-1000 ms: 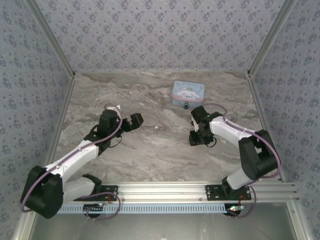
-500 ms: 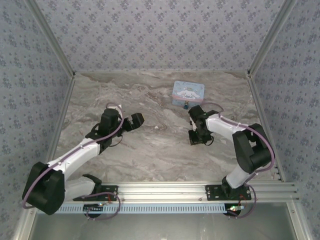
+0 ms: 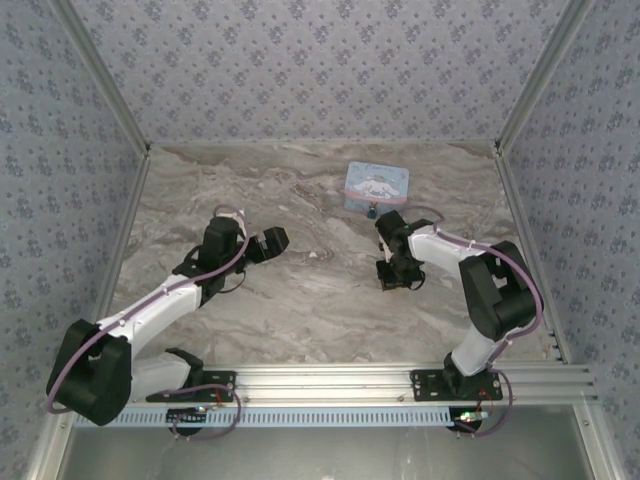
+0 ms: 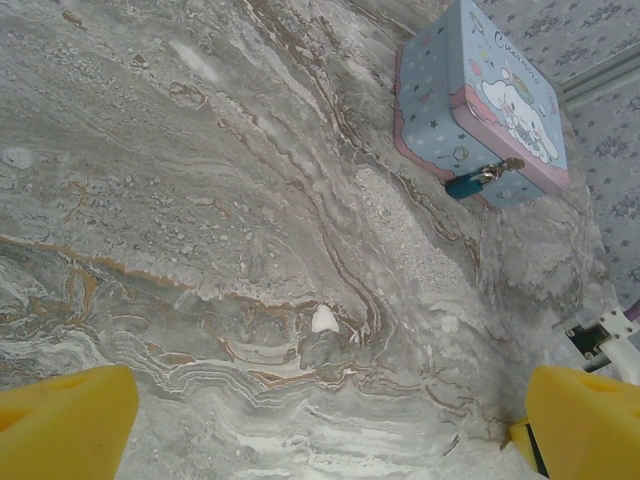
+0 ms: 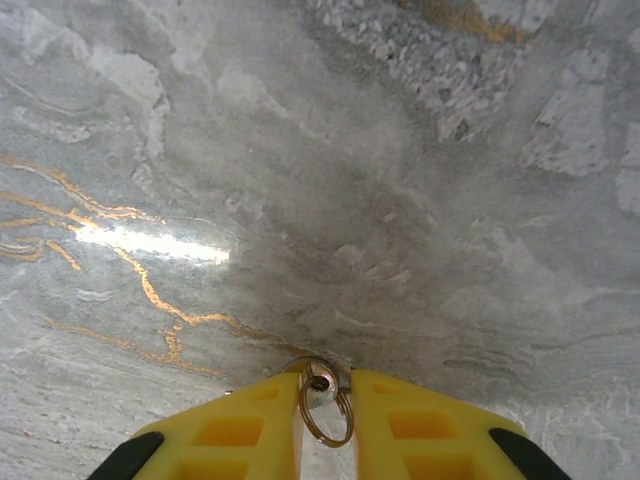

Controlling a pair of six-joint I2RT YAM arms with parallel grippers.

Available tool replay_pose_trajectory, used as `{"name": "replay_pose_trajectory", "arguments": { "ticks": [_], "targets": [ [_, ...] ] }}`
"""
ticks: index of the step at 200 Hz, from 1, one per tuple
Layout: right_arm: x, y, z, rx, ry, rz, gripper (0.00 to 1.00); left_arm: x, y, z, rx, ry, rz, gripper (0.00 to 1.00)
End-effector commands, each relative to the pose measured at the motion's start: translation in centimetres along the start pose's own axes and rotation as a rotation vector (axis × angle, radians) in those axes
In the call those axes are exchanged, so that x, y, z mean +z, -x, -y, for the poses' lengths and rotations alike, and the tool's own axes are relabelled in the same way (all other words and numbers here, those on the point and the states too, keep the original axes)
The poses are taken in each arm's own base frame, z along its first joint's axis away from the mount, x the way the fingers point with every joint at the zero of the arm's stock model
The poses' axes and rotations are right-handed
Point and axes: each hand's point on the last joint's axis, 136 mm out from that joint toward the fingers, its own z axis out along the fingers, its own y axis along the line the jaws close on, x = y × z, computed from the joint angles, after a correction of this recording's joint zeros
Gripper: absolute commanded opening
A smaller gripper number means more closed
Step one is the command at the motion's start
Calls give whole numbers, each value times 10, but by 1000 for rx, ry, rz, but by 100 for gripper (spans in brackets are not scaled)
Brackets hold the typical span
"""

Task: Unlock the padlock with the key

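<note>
Because my right tool [image 5: 325, 385] pinches the key [image 5: 318, 392] at the very fingertips, it may twist loose; my left tool [image 4: 330, 425] hangs released.

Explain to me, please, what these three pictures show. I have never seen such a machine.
These are two robot arms bolted to a marble table. One picture looks down from above. The other two come from a small camera on each wrist, so each shows its own yellow gripper at the bottom. The left gripper is wide open and holds nothing. The right gripper pinches a small metal key with a ring. On the table lies a pale blue tin with a cartoon picture, and a tiny blue padlock sits at its edge. The key is meant for that padlock.
</note>
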Motion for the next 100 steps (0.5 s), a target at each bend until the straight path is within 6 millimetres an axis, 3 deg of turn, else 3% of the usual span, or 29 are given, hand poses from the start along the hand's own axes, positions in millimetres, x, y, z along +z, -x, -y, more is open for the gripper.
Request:
{"name": "replay_pose_trajectory", "arguments": {
  "ticks": [1,55,77,100],
  "targets": [
    [12,6,-4,-3,6,-2,18,-2,10,12,26,-17,15,100],
    [6,5,-8,-4,45,31,0,-4,13,16,42,-27,26,99],
    [-1,5,-15,23,101,76,0,-9,16,20,52,-45,42,99],
    [-14,17,-28,56,201,185,0,-13,20,28,55,-77,56,99]
  ]
}}
